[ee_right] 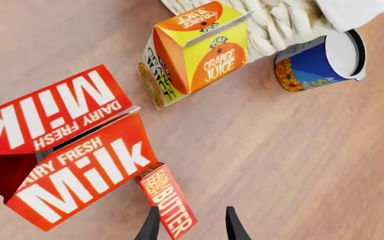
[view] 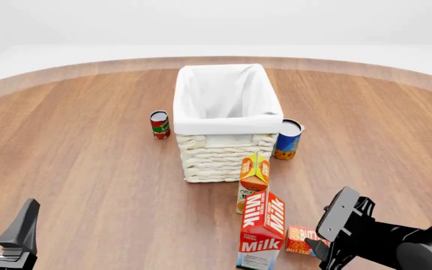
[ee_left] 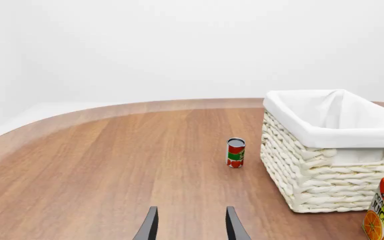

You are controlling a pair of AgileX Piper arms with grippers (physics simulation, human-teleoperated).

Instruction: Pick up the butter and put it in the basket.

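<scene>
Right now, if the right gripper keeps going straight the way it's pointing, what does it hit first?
Most likely the butter: in the wrist view it lies just ahead of the right gripper, beside one of the open fingers, tight against the milk. Depth is unclear, so it might only clip the butter's edge.

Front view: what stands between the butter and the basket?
The orange juice carton stands between the butter and the basket. The right wrist view shows the butter close beside the milk.
</scene>
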